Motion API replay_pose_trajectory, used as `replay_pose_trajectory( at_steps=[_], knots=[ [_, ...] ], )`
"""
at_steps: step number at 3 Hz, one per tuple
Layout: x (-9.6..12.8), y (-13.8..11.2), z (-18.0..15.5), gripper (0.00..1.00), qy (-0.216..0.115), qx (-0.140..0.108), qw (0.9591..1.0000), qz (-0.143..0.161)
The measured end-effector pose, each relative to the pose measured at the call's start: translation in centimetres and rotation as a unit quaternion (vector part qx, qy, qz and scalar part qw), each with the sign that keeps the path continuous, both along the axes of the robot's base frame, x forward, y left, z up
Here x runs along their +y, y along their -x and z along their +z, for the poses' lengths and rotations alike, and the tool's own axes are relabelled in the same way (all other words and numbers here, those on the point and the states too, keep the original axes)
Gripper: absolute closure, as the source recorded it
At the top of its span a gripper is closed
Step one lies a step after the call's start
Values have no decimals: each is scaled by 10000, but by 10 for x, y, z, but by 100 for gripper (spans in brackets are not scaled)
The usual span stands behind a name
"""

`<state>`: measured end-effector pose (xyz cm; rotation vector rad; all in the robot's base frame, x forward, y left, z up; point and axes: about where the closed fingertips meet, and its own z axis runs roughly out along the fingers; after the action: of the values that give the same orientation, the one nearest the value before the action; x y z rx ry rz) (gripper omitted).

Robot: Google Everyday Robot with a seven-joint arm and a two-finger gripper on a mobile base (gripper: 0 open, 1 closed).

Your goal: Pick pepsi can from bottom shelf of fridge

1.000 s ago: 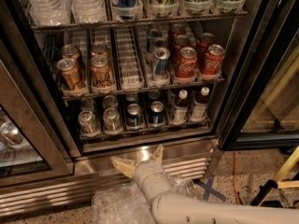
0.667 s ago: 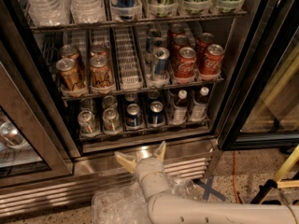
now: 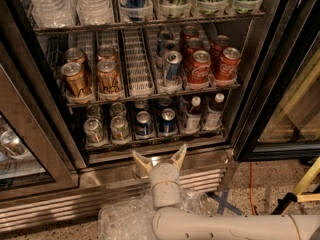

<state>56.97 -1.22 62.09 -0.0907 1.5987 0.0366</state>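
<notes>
While hand (image 3: 159, 157) hovers released before fridge (image 3: 45, 211) base, speckled floor (image 3: 280, 176) carries orange cable (image 3: 251, 186), blue tape cross (image 3: 220, 202).

Cream hand (image 3: 159, 157) below dark-blue pepsi can (image 3: 144, 124), red cans (image 3: 199, 67), gold-brown cans (image 3: 75, 79)

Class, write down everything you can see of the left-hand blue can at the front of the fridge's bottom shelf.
The pepsi can is small, dark blue with a silver top, seemingly aluminium. It stands upright at the front of a narrow lane on the bottom shelf, another blue can in the next lane. The gripper, open, hovers below it, outside the fridge, not touching.
</notes>
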Motion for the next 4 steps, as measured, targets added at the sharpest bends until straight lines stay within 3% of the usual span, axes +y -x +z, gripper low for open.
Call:
replay_pose_trajectory(
  at_steps=[2,3,4],
  knots=[
    [-5,-11,1,2,105,-203,9997,-63],
    [-7,-21,-1,20,187,-332,9992,-134],
    [-11,-35,-3,24,227,-421,9986,-215]
  ],
)
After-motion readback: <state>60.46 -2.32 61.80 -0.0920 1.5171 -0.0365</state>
